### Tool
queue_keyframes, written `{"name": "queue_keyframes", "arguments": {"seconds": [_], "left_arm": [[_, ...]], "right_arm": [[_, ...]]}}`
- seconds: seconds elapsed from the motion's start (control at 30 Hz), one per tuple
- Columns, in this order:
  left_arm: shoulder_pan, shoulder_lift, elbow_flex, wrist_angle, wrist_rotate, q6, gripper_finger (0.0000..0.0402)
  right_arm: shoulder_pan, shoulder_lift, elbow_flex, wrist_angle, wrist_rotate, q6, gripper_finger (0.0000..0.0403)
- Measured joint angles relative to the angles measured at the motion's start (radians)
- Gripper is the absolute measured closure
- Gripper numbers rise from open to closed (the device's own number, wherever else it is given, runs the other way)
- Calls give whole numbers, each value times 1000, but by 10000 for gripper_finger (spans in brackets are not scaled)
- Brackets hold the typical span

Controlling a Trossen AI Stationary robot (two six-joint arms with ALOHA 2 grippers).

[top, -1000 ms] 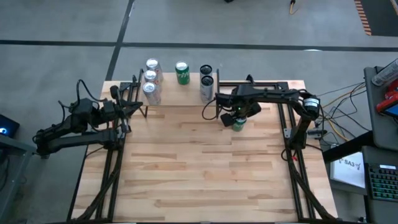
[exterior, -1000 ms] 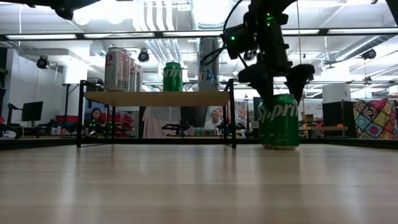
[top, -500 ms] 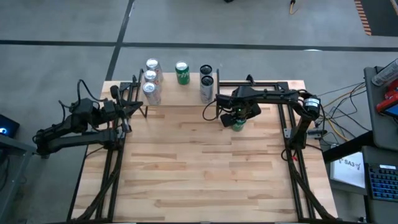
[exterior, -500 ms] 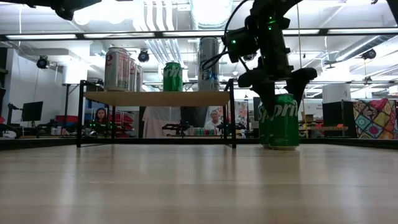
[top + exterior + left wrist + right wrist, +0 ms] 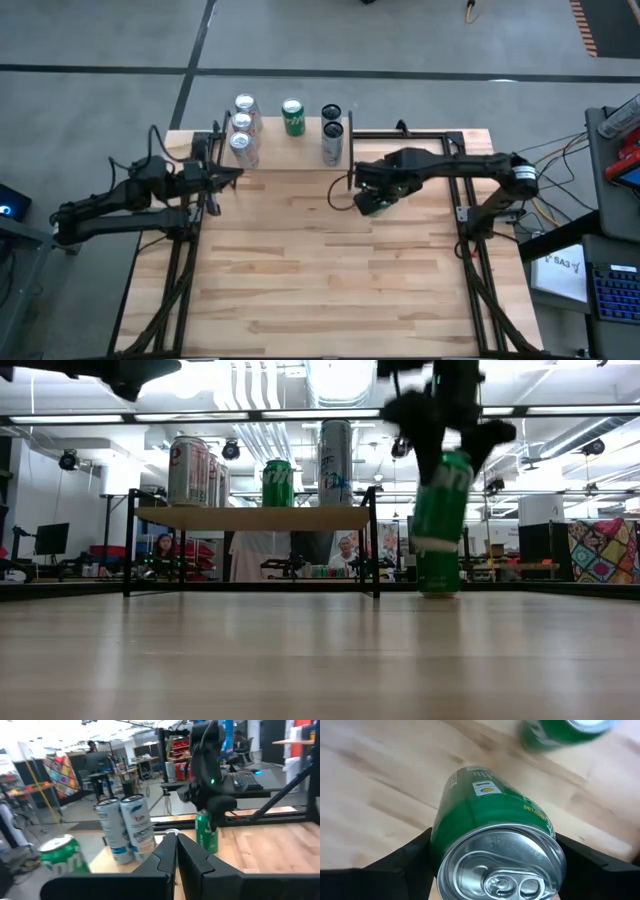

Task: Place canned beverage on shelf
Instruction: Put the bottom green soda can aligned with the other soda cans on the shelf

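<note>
My right gripper (image 5: pixel 450 432) is shut on a green canned beverage (image 5: pixel 440 500) and holds it in the air to the right of the shelf (image 5: pixel 255 517). The shelf is a light-wood plank on black legs at the table's far edge. On it stand silver cans (image 5: pixel 242 128), a green can (image 5: pixel 292 117) and two tall cans (image 5: pixel 332 130). A second green can (image 5: pixel 438 572) stands on the table under the lifted one. My left gripper (image 5: pixel 236 173) is shut and empty, near the shelf's left legs. My right gripper pinches the can's side wall just under its top rim (image 5: pixel 445 845), one dark finger (image 5: pixel 412 857) on either side. The fingers come from above, pointing steeply down. The can hangs below them, clear of the table and tilted, its lid (image 5: pixel 500 865) toward the wrist.
The shelf's right front leg (image 5: pixel 375 545) stands just left of the lifted can. Bare wooden tabletop (image 5: pixel 330 280) stretches toward the near edge. Black frame rails (image 5: pixel 465 210) run along the table's right side.
My right gripper has risen and gone a little toward the table's near edge, lifting the green can off the table and tipping it. The other green can has stayed standing. My left gripper has reached a little toward the shelf.
</note>
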State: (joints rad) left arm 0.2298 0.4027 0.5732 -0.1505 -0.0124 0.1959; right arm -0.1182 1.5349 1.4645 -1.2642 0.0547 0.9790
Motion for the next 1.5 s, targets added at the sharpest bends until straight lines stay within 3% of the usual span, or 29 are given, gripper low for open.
{"name": "queue_keyframes", "arguments": {"seconds": [0.23,0.47,0.73,0.87,1.03,1.2,1.33,1.5], "left_arm": [[-2,91,2,52,103,-56,402],[-42,99,23,56,110,-133,402],[-186,135,-61,154,72,-210,402],[-283,192,-105,258,-42,-199,402],[-401,284,-102,266,-215,-75,402],[-515,398,-104,245,-491,4,402],[-591,489,-104,256,-649,3,402],[-613,562,-93,270,-683,-35,398]], "right_arm": [[141,-9,51,166,104,-29,108],[200,-7,49,352,131,-139,108],[230,15,43,467,201,-291,108],[234,40,41,524,208,-329,108],[241,75,41,587,213,-377,108],[243,106,43,615,257,-405,108],[243,126,43,633,295,-424,108],[242,147,44,658,334,-448,108]]}}
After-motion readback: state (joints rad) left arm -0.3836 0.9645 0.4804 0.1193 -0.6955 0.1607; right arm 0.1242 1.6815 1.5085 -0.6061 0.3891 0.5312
